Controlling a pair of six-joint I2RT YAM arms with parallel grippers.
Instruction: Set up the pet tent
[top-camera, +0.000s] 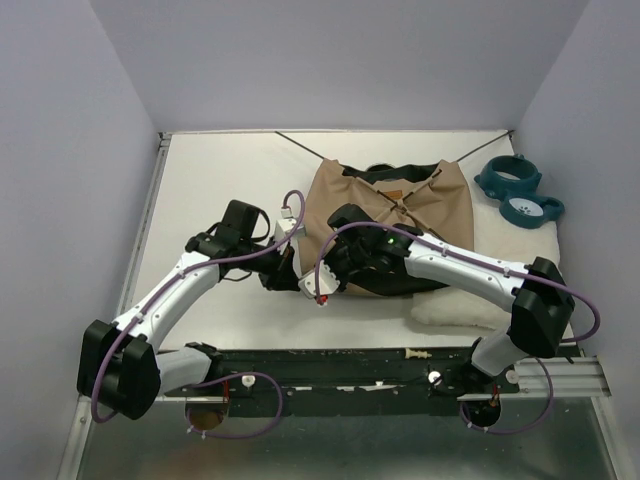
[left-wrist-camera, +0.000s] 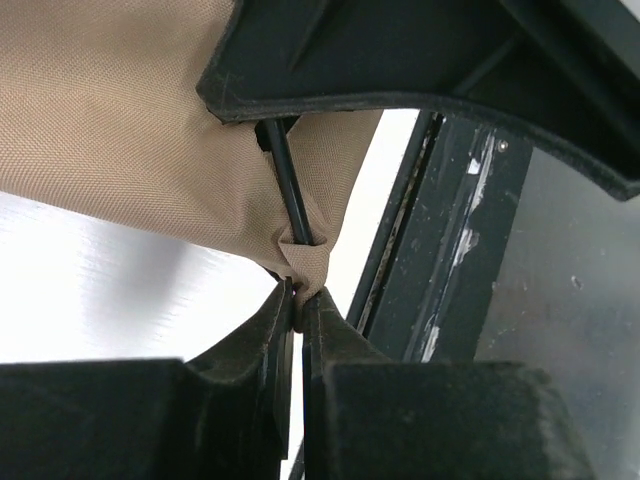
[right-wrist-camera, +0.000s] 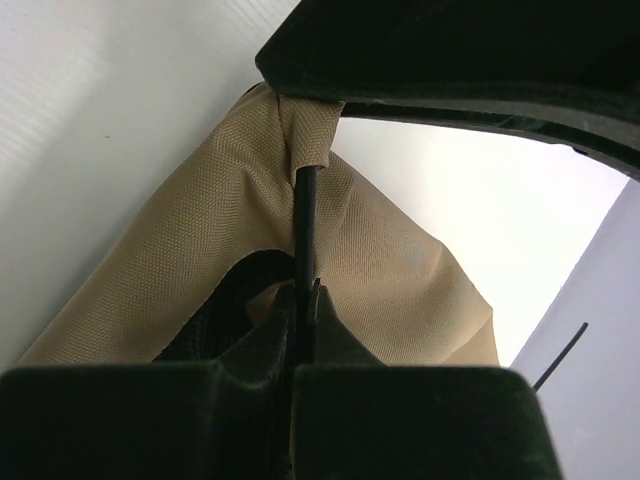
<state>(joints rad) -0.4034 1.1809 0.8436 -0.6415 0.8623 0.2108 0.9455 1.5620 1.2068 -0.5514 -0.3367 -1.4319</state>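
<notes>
Pet tent (top-camera: 390, 215), tan fabric with black trim, slumped and unraised on white counter (top-camera: 220, 180), about mid-counter. Brown label (top-camera: 393, 190) on top of the fabric. Two thin black poles (top-camera: 300, 146) crossing over the tent's top, far ends sticking out past its far corners.

Near-left corner of tent: left hand (left-wrist-camera: 298, 305), fingers nearly together with only a thin slit between them, tips pinching the tan corner pocket. Pole end (left-wrist-camera: 290, 190) running into that same pocket just above the fingertips. Black finger of right hand arching overhead in the left wrist view.

Near edge of tent, just right of that corner: right hand (right-wrist-camera: 305, 300), fully closed, clamped on one pole (right-wrist-camera: 306, 210). Upper part of that pole disappearing into a tan fabric sleeve at the left hand's black finger.

Under and beside tent's right edge: white fluffy cushion (top-camera: 455, 310), partly covered by tent. Beyond tent's far-right corner, apart from it: teal bowl stand (top-camera: 518, 190), resting on the white cushion.
</notes>
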